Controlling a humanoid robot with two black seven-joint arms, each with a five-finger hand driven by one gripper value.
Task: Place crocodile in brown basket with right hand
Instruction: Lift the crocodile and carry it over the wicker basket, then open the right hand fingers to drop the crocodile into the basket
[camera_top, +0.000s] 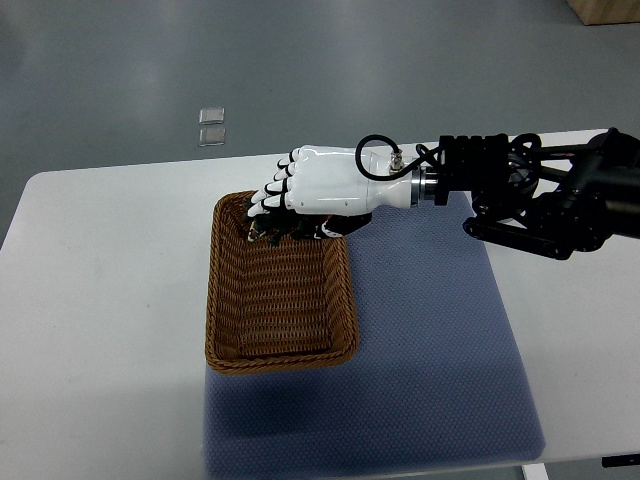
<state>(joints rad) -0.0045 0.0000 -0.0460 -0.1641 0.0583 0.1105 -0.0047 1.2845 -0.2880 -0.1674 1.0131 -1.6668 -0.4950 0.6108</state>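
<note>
Under the hand, on the blue-grey mat: brown basket (281, 361). Right hand (305, 190) clenched around the dark crocodile (272, 233), tucked beneath the fingers (275, 188) over the basket's far end. Lower slightly, loosen the grip gently, then lift straight clear of the rim.

Brown woven basket (281, 361), white hand (322, 184) (black joints), blue-grey mat (432, 335)
</note>
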